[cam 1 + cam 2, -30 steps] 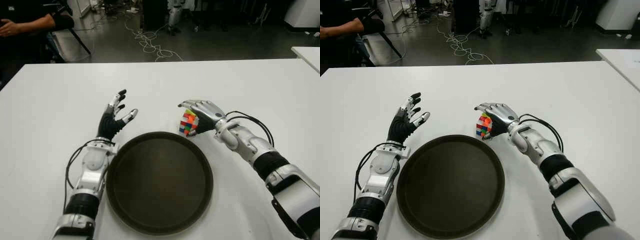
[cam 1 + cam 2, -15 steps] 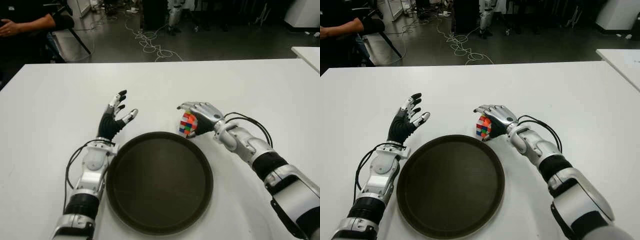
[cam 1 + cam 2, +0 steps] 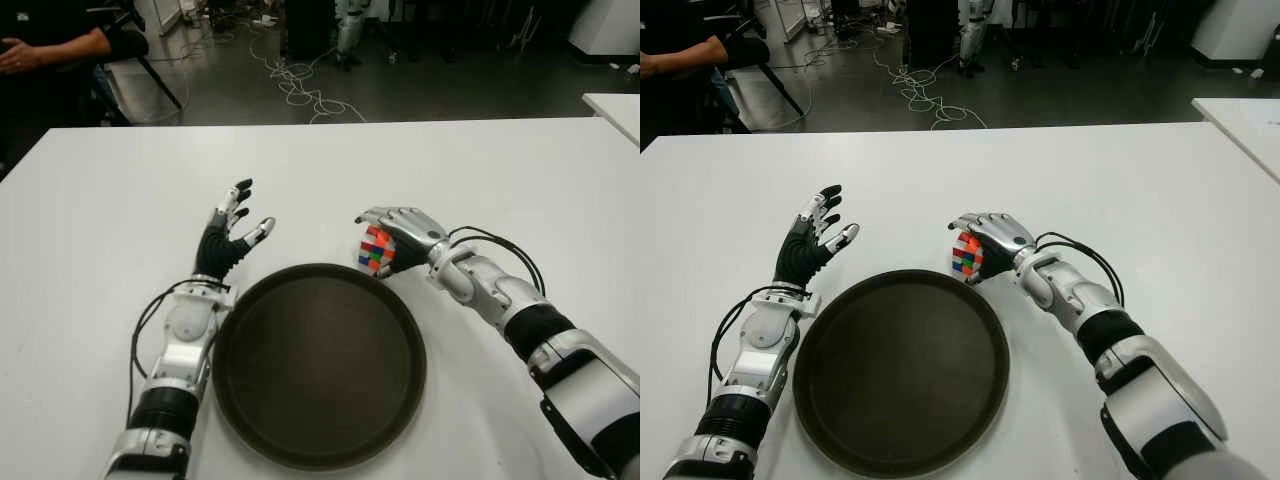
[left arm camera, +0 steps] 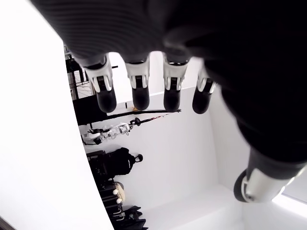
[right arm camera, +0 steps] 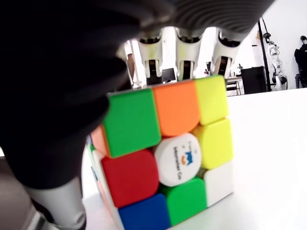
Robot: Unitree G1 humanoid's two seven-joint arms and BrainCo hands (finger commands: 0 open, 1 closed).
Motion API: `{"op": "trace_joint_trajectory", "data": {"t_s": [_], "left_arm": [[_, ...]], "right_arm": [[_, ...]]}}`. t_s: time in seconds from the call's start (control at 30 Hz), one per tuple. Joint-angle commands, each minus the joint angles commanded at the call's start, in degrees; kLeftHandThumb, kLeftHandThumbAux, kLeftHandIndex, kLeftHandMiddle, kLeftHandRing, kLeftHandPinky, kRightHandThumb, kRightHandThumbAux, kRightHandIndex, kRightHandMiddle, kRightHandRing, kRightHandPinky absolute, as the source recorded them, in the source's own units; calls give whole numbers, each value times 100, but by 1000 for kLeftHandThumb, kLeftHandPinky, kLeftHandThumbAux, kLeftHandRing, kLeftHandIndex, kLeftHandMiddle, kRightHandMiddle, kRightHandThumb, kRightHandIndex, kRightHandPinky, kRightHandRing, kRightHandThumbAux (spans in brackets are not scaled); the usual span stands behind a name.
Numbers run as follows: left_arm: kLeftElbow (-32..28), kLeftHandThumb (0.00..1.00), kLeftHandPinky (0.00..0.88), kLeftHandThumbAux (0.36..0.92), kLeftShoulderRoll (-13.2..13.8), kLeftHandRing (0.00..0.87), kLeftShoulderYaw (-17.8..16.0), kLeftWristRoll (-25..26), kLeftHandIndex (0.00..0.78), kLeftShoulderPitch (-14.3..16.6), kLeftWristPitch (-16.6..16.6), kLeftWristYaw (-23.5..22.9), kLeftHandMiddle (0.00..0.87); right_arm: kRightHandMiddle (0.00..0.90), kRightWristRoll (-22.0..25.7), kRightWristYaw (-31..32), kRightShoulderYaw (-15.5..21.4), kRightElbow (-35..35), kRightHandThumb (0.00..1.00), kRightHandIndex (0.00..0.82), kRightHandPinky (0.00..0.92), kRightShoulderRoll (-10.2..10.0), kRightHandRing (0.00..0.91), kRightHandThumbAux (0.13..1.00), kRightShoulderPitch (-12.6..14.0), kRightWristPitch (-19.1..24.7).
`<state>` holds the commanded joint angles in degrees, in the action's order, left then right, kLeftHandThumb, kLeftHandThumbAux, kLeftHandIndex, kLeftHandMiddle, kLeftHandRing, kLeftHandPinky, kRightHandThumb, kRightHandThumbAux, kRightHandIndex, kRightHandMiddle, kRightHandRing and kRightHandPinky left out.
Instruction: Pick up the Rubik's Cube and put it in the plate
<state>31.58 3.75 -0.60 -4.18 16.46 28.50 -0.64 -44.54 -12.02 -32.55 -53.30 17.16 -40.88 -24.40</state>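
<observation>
Right hand (image 3: 405, 232), centre-right of the frame, has its fingers curled over the Rubik's Cube (image 3: 376, 249) and grips it just beyond the upper-right rim of the dark round plate (image 3: 318, 440); whether the cube is clear of the white table (image 3: 500, 170) cannot be told. Left hand (image 3: 228, 236), just off the plate's upper-left rim, is spread and holds nothing.

Plate (image 3: 318, 365) lies on the table (image 3: 100, 230), near its front edge. Rubik's Cube (image 3: 376, 249) sits just behind the plate's rear right rim, inside the curled right hand (image 3: 400, 237). Left hand (image 3: 228, 238), fingers spread, shows beside the plate's rear left rim.
</observation>
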Motion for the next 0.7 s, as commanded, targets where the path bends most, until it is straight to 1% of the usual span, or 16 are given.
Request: {"op": "trace_joint_trajectory", "data": {"t_s": [0.17,0.4,0.7], "left_arm": [[-28,0,1,614,7,34,10,9,54,-6,-42,-16,90],[-53,0,1,599,30,32,31,-25,49,-24,-19,-22,86],[-84,0,0,620,19,38,36,-5,51,-21,-65,-18,93]], "right_arm": [[227,11,-29,11,-37,0,212,285,-12,252,801,-5,-27],[225,2,-33,15,-67,0,211,280,-17,248,800,-15,8],[237,28,-10,44,-156,0,221,279,-25,254,807,-50,92]]}}
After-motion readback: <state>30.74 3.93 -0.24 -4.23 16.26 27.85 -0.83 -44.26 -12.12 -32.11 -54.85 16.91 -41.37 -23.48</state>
